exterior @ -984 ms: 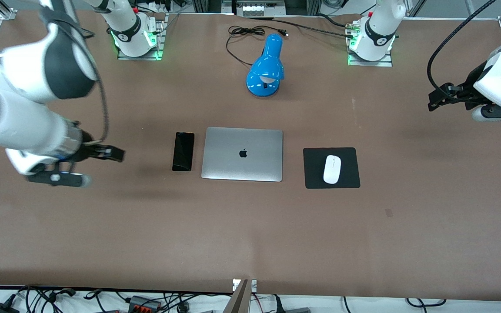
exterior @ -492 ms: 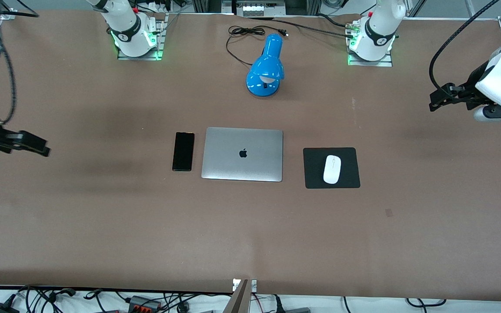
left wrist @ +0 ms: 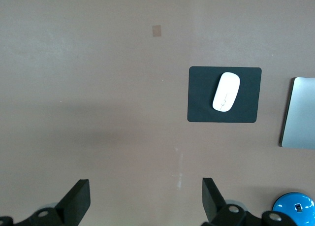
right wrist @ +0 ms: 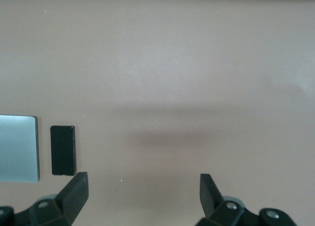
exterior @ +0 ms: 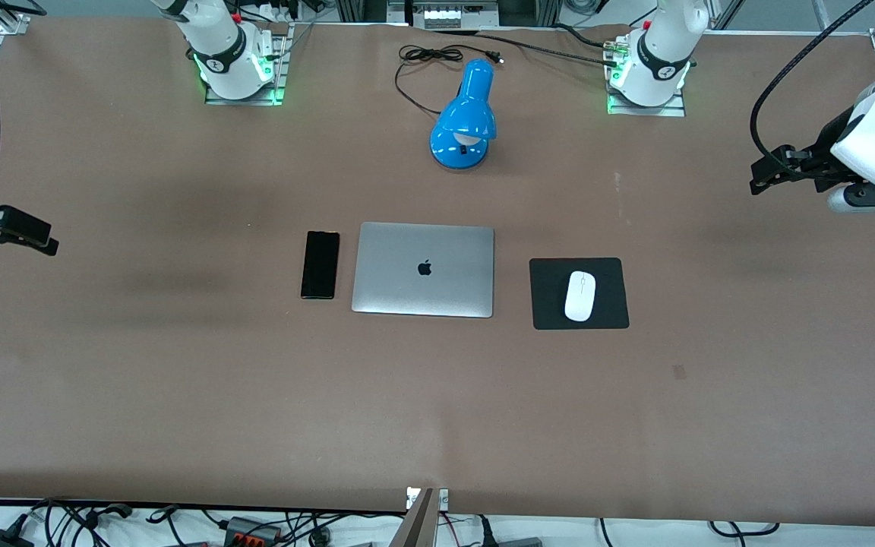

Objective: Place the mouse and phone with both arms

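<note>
L gripper (exterior: 758, 176) hangs over bare brown table (exterior: 437, 410) at the left arm's end, jaws spread wide, nothing between them; its wrist view shows both fingers (left wrist: 78, 199) apart w/ only tabletop under them. R gripper (exterior: 46, 241) is at the right arm's end, over the table edge area, also wide open & empty, fingers (right wrist: 76, 189) well apart in its wrist view. Surface: flat matte brown sheet, faint arm shadows, a small patch mark toward the front camera. Mid-table row: phone (exterior: 320, 264) flat, face up, long axis running from front camera toward the bases, just beside the closed silver laptop (exterior: 423, 269) on the right arm's side, a thin gap between. Mouse (exterior: 580, 295) lies on the black pad (exterior: 612, 311), same long-axis direction, scroll line toward the bases; pad near the laptop on the left arm's side, not touching. Blue lamp (exterior: 466, 118) w/ its black cord (exterior: 415, 68) sits farther from the camera than the laptop. Wide bare table between each gripper and the row, & nearer the camera.
</note>
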Motion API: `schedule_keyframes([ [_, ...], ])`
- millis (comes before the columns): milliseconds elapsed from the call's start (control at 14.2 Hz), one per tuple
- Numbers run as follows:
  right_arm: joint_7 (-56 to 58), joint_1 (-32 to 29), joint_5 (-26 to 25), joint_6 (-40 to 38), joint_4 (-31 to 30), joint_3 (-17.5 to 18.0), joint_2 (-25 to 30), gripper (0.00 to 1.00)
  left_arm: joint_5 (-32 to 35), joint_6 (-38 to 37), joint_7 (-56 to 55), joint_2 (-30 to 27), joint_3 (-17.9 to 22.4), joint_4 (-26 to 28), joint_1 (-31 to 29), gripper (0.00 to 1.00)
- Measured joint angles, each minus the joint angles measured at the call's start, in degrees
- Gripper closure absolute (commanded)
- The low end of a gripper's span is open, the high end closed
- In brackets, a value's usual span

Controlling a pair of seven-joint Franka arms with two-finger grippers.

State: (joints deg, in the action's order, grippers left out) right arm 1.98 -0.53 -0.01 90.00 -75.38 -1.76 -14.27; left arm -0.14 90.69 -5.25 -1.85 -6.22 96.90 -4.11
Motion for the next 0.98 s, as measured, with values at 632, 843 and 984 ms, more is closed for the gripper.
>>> schedule_keyframes([
  [632,-0.04,-0.03,-0.29,6.3,-19.32,0.0,13.53,0.0,0.0,0.0,0.0,0.0,-0.22,0.0,0.13,0.0],
  [843,-0.03,-0.03,-0.29,6.23,-19.92,0.0,14.01,0.0,0.0,0.0,0.0,0.0,-0.23,0.0,0.13,0.0],
  [984,-0.02,-0.03,-0.29,6.3,-20.0,0.01,14.01,0.0,0.0,0.0,0.0,0.0,-0.23,0.0,0.13,0.0],
])
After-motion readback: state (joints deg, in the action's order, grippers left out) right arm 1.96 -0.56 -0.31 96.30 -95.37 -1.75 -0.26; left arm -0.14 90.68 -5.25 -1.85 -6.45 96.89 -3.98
